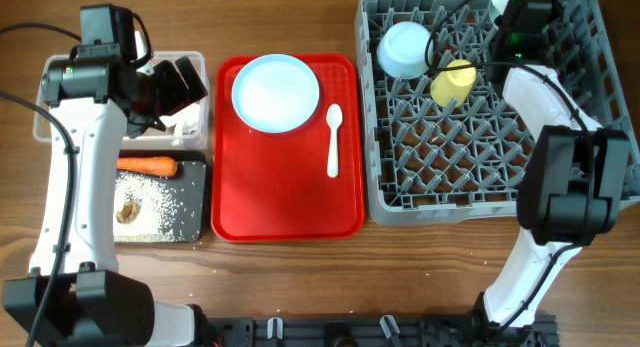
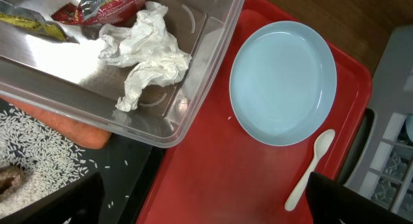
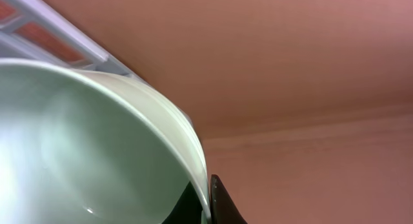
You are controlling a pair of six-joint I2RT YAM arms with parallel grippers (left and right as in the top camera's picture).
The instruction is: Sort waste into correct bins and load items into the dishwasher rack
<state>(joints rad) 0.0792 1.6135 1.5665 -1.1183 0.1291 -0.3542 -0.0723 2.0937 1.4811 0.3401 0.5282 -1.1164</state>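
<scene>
My left gripper (image 1: 185, 87) (image 2: 206, 211) hangs open over the seam between the clear tub (image 1: 45, 127) and the red tray, with nothing between its fingers. White tissue (image 2: 150, 59), red-white wrappers (image 2: 97, 3) and a yellow scrap (image 2: 26, 20) lie in the tub. The black tray (image 1: 203, 187) holds the carrot (image 1: 147, 166), rice (image 1: 165, 202) and a brown lump (image 1: 128, 212). The plate (image 1: 276, 92) and spoon (image 1: 334, 139) lie on the red tray. One bowl (image 1: 405, 49) and the yellow cup (image 1: 453, 82) sit in the rack (image 1: 480, 167). My right gripper (image 3: 208, 192) (image 1: 497, 2) is shut on the rim of another pale bowl (image 3: 77, 140) at the rack's far edge.
The red serving tray (image 1: 285, 202) lies between the bins and the rack. The rack's pegs stand upright across its near half. Both arm bases stand at the table's front corners, with cables trailing near the left arm.
</scene>
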